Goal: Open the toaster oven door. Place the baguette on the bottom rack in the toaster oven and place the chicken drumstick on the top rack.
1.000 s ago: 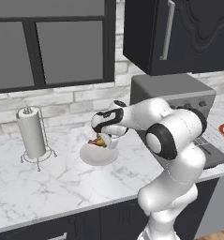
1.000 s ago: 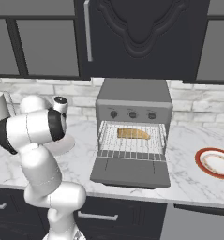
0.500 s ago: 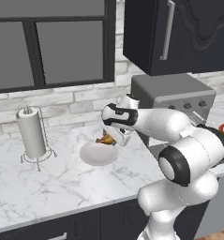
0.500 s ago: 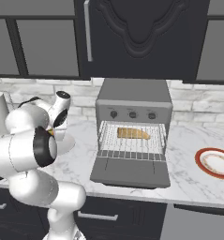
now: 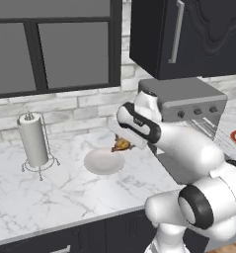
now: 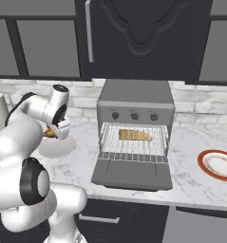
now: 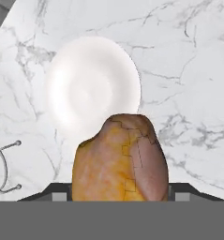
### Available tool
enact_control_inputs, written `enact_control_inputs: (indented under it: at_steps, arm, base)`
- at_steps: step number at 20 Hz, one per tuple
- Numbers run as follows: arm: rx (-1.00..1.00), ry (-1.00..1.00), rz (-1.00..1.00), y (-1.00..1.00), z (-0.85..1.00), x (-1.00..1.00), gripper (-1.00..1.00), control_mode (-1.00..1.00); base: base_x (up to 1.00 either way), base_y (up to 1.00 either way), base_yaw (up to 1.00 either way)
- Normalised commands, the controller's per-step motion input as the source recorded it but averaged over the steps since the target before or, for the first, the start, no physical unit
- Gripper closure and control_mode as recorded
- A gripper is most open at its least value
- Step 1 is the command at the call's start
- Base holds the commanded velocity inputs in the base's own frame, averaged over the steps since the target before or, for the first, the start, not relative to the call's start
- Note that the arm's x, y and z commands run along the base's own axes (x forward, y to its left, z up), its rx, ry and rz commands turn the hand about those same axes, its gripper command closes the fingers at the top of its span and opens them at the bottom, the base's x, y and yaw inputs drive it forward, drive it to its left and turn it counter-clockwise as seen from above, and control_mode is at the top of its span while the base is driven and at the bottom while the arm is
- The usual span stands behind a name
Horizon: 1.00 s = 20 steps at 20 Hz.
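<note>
The glossy orange-brown chicken drumstick [image 7: 119, 159], mottled golden on one side and darker reddish-brown on the other, has a thick rounded end that bulges up close in the hand view. It sits between the fingers of the end effector [image 5: 123, 144], which pinches it, lifted clear above the round white plate [image 5: 104, 162] on the white marble counter [image 5: 50, 197]. To its right, the boxy grey metal toaster oven [image 6: 136, 111] stands with its grey flap door [image 6: 133, 173] folded down, the short tan baguette [image 6: 134, 135] lying on a wire rack inside.
</note>
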Motion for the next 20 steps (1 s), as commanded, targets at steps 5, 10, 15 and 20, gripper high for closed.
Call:
enact_control_inputs:
  at_steps: [5,10,15,20]
  arm:
    - [-0.04,-0.21,0.17,-0.35,0.35,-0.42,1.00,-1.00]
    - [-0.01,-0.23,-0.05,-0.38,0.25,-0.21,1.00,-1.00]
    - [-0.01,0.00,-0.03,-0.54,0.28,-0.24,1.00,-1.00]
    - [-0.04,0.01,0.00,-0.52,0.37,-0.32,1.00,-1.00]
  base:
    - [0.00,0.00,0.00]
    - [0.00,0.00,0.00]
    - [0.00,0.00,0.00]
    - [0.00,0.00,0.00]
